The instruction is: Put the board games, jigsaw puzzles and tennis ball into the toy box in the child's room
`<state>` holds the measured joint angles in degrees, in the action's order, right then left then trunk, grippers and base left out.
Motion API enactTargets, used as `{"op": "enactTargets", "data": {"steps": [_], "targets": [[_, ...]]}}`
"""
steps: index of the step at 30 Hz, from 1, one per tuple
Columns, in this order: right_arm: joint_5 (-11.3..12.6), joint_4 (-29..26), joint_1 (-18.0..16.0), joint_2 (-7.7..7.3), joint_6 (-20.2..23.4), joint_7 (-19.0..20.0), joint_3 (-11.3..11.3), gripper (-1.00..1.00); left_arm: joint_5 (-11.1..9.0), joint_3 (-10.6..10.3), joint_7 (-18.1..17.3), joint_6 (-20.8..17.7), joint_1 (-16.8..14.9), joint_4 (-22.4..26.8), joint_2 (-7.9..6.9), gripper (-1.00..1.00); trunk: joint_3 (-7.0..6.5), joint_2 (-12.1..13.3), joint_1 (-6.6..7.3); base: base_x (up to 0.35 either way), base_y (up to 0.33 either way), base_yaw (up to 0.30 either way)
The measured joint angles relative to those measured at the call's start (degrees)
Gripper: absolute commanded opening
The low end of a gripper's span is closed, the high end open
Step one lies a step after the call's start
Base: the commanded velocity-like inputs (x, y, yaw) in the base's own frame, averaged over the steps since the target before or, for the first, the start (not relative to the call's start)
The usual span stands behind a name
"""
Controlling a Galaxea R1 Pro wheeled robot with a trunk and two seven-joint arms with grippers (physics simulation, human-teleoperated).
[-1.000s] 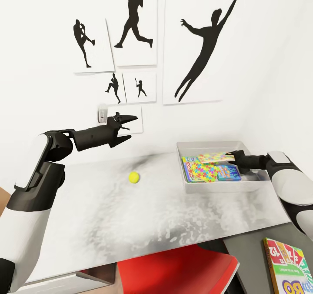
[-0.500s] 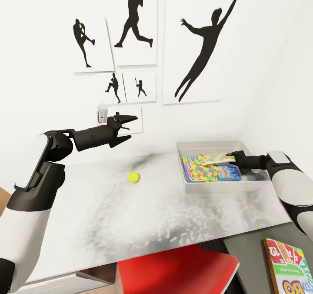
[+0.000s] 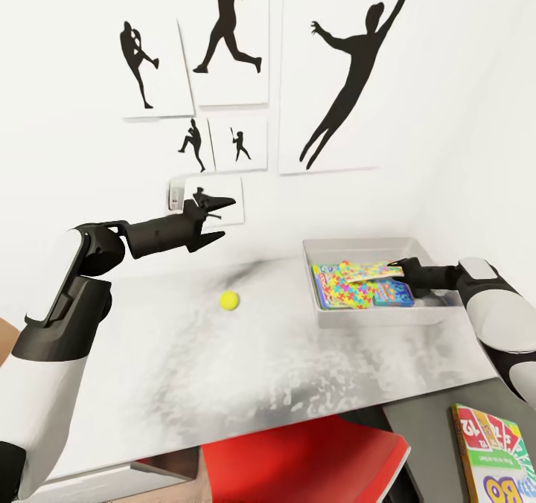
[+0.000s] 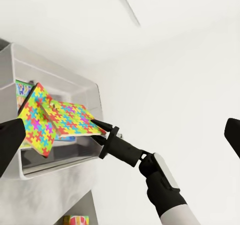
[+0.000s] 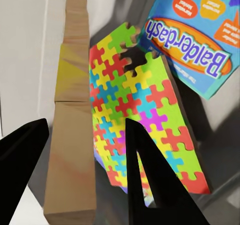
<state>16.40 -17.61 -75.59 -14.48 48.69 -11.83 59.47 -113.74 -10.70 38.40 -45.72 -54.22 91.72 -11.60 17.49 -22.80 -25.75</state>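
From the head camera, the black right gripper (image 3: 398,266) reaches over the near-right rim of the shallow light-grey toy box (image 3: 372,318), which sits at the back right of the long light-grey table (image 3: 223,369). It meets the edge of a thin multicoloured jigsaw puzzle sheet (image 3: 366,271) held tilted above the box's contents, probably so it can be laid flat on the pile. A second bright puzzle sheet (image 3: 344,292) and a small blue game box (image 3: 392,292) already lie inside. The small yellow-green tennis ball (image 3: 228,300) rests on open tabletop, well apart from the box, with free room all round it. The black left gripper (image 3: 216,203) hangs above the table near the wall, fingers wide open and empty, seemingly parked out of the way. A red-green-white board game box (image 3: 495,455) lies on the dark-grey section at the near right.

The left wrist camera shows the right gripper's fingers pinching the raised sheet's edge over the box's sloping wall.

The right wrist camera looks past the two dark fingers: the raised sheet shows edge-on as a tan strip between them, above the flat puzzle and the blue box beneath, leaving little spare floor.
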Motion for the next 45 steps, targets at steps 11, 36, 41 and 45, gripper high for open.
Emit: {"op": "enactTargets", "data": {"steps": [11, 36, 41, 45], "targets": [[0.01, 0.0, -0.01, 0.0, 0.03, 0.0, -0.02, -1.0, 0.0, 0.0, 0.0, 0.0, -0.03, 0.0, 0.02, 1.0, 1.0, 0.0, 0.0, 0.0, 0.0, 0.0], [1.47, -0.12, 0.02, 0.35, -0.23, 0.05, 0.31, -1.0, -0.01, -0.03, 0.02, 0.0, -0.01, 0.0, 0.03, 1.0, 1.74, -0.03, 0.01, 0.0, 0.0, 0.0], [1.49, -0.11, 0.0, 0.33, -0.25, 0.05, 0.26, -1.0, -0.01, -0.04, -0.02, 0.0, -0.02, 0.0, 0.03, 1.0, 1.75, -0.02, 0.01, 0.0, 0.0, 0.0], [1.61, -0.06, -0.01, 0.33, -0.61, 0.03, 0.22, 1.0, -0.01, -0.06, -0.03, 0.0, -0.03, 0.05, 0.03, 1.0, 1.75, -0.02, 0.01, 0.0, 0.0, 0.0]]}}
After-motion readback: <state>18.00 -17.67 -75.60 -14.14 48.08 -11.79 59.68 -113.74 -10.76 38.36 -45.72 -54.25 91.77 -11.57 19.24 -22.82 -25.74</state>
